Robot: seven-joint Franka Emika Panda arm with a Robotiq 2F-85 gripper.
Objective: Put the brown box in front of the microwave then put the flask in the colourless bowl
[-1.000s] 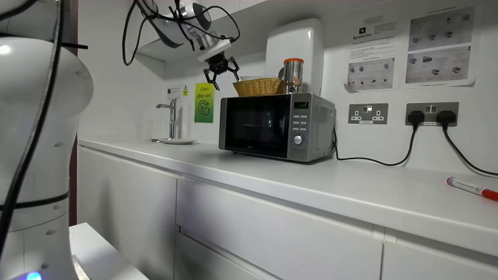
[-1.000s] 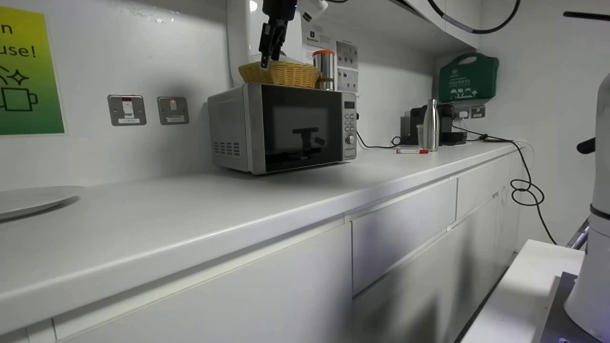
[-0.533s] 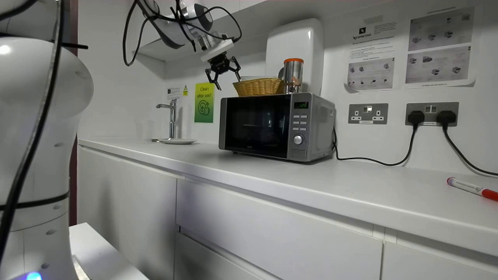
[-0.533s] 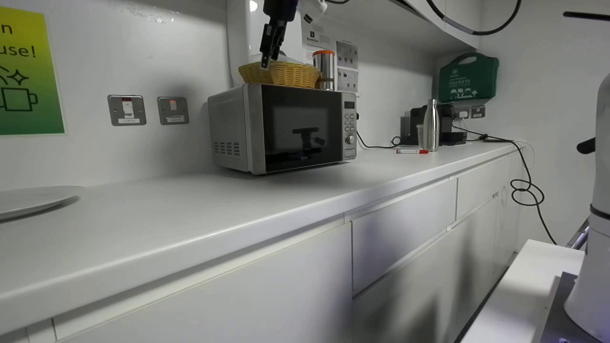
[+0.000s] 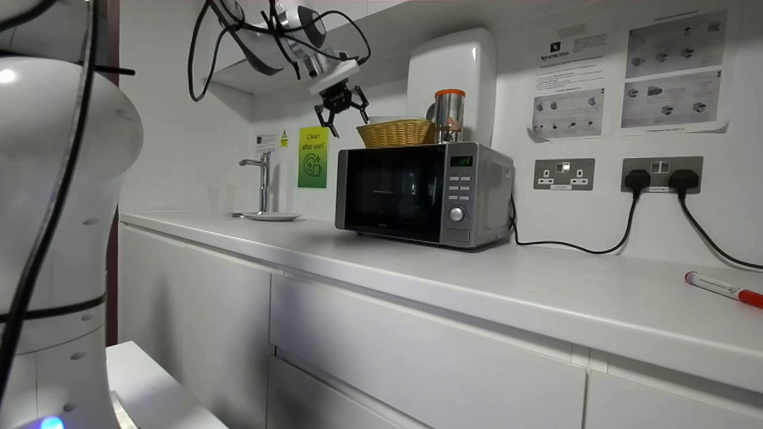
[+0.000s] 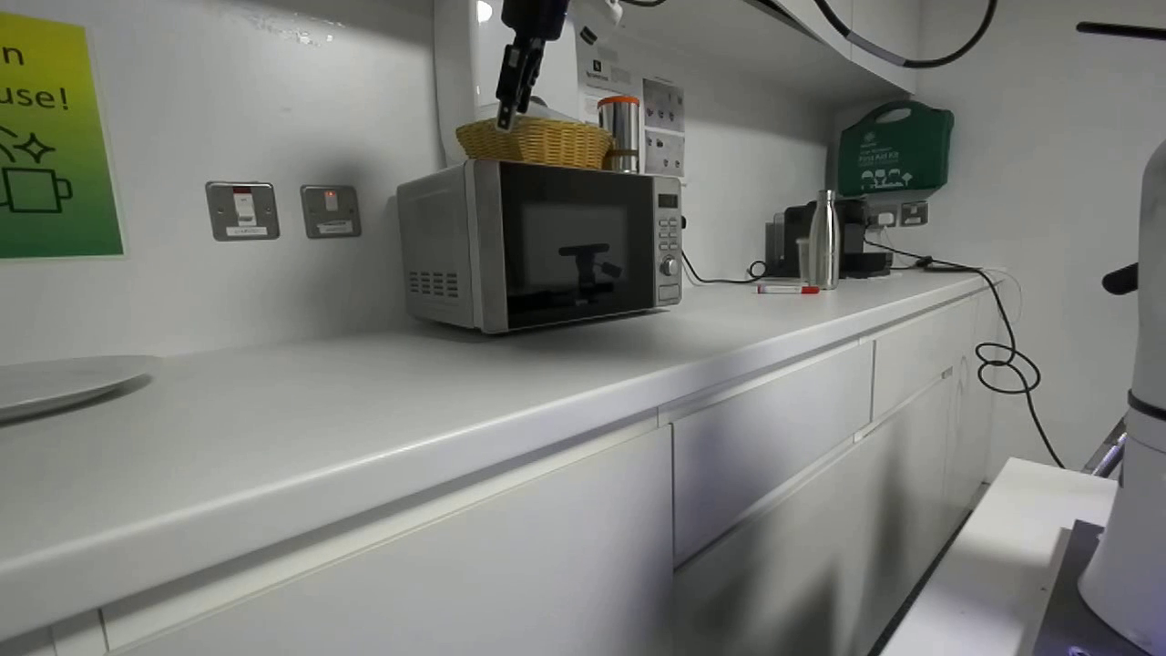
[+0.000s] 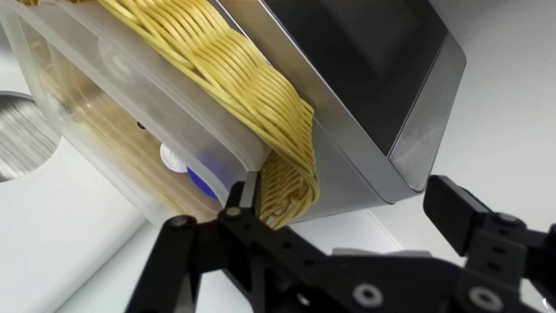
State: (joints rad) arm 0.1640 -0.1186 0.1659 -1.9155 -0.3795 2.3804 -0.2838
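Observation:
The brown box is a tan-yellow woven basket (image 5: pixel 396 134) on top of the silver-grey microwave (image 5: pixel 393 190); it also shows in another exterior view (image 6: pixel 542 144) and the wrist view (image 7: pixel 243 82). A clear plastic container (image 7: pixel 152 102), maybe the colourless bowl, sits in the basket with a blue and a white thing inside. My gripper (image 5: pixel 350 129) is open and empty at the basket's left end. In the wrist view, one finger of the gripper (image 7: pixel 343 198) overlaps the container corner, the other is outside the basket. Contact is unclear. A copper-brown flask with silvery top does not show.
A silver canister with orange lid (image 5: pixel 449 116) stands right beside the basket. A silver bottle (image 6: pixel 824 241) stands near the coffee machine (image 6: pixel 861 223). A marker (image 5: pixel 721 287), a plate (image 5: pixel 271 216) and a tap (image 5: pixel 264 182) are along the counter. A cupboard hangs above.
My gripper has shifted slightly toward the basket since one second ago. It has stayed open. The basket, microwave and canister have not moved.

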